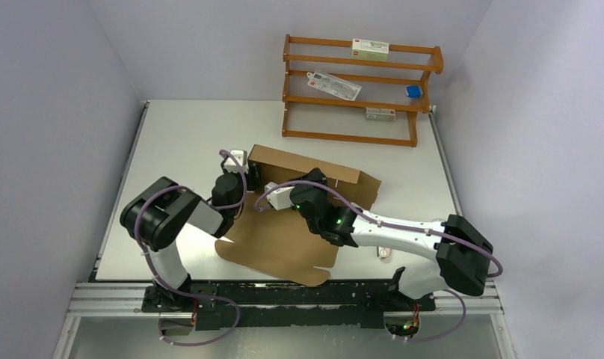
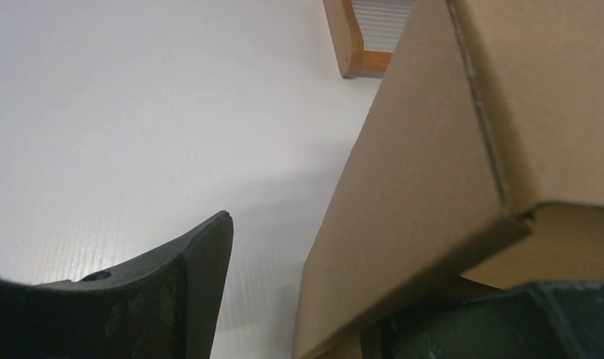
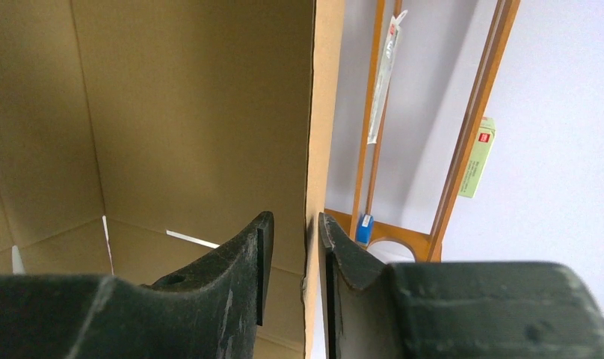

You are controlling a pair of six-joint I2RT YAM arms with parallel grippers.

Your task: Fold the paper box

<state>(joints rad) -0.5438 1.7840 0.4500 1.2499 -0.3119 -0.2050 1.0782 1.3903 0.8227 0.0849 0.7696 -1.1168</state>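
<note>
Paper box (image 1: 280, 243) is sitting on the table (image 1: 179, 149) on the near side of the wooden rack (image 1: 359, 90), partly flat, with its far wall standing up toward the rack. Right gripper (image 3: 295, 218) straddles the edge of an upright wall, the finger on the rack side touching cardboard and the other a sliver off, so it's not clamped yet. Left gripper (image 1: 239, 159) is at the box's corner off the rack's left end, jaws wide apart with a folded flap between them, gripping nothing.
</note>
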